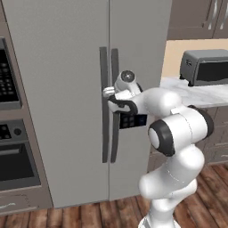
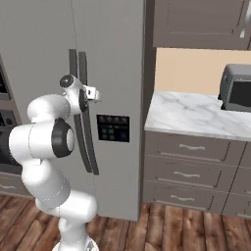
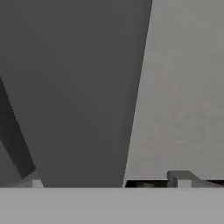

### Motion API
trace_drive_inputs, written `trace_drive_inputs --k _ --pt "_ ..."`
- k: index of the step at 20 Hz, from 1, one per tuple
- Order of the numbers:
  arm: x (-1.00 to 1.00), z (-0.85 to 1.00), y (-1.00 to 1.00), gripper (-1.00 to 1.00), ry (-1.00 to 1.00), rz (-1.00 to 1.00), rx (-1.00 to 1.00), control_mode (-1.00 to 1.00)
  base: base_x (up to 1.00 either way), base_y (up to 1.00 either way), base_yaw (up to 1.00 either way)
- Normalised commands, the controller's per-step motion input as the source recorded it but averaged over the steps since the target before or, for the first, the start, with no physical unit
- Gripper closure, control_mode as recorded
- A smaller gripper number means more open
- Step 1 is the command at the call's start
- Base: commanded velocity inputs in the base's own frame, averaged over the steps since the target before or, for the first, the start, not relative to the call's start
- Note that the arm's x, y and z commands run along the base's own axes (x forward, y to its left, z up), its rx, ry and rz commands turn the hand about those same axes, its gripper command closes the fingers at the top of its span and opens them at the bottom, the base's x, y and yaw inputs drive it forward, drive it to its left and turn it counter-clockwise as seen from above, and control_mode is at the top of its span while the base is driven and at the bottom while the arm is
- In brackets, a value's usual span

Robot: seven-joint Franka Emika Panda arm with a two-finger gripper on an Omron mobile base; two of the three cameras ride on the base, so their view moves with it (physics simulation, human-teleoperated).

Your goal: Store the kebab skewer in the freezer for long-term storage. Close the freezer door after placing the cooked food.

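A: Left base view?
B: The freezer point(image 1: 67, 89) has both doors shut. Gripper point(image 1: 108, 92) sits at the two dark bar handles point(image 1: 109, 129) in the middle, at the seam between the doors. One pale finger point(image 1: 107, 92) lies across the left bar, touching or just in front of it; can't tell which. The finger gap is hidden by the wrist here. The dark dispenser panel point(image 1: 132, 120) is just below and to the right of the fingers, half covered by the arm.

A: So which one's the freezer door?
B: The one with the panel, right of the fingers point(image 1: 138, 35). Closed flush. Oven point(image 1: 13, 133) sits well off on the far side of the plain door. Toaster oven point(image 1: 205, 67) on the marble counter point(image 1: 196, 94), well apart from the fingers on the panel-door side.

A: Right base view?
B: Gripper point(image 2: 92, 93) at the same bar handles point(image 2: 87, 142), upper part. One pale finger point(image 2: 93, 93) points past the right bar toward the freezer door point(image 2: 115, 59). Dispenser panel point(image 2: 113, 128) lies below the fingers. Counter point(image 2: 196, 115) and drawers point(image 2: 191, 171) beyond the door's edge.

A: Hand view?
B: Close up. Two finger tips point(image 3: 179, 178) low in the frame, spread wide. A broad dark bar point(image 3: 83, 87) runs up from between the tips, with grey door face point(image 3: 183, 87) on the side of the right-hand tip.

A: Skewer?
B: Can't locate it.
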Motion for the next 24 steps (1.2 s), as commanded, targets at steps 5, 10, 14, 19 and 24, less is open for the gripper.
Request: trace_drive_inputs --k 5,10,14,19,24 --pt "0.53 0.0 0.0 -1.0 0.0 -0.04 0.0 -1.0 0.0 0.0 0.0" --pt "0.56 0.0 -0.01 -1.0 0.0 -0.02 0.0 -1.0 0.0 0.0 0.0" --pt "0.68 0.0 -0.28 -1.0 0.0 0.0 0.03 -1.0 0.0 0.0 0.0" --pt "0.66 -0.1 -0.25 -1.0 -0.02 0.0 0.04 -1.0 0.0 0.0 0.0" --pt "0.5 0.0 -0.11 -1.0 0.0 0.0 0.0 -1.0 0.0 0.0 0.0"
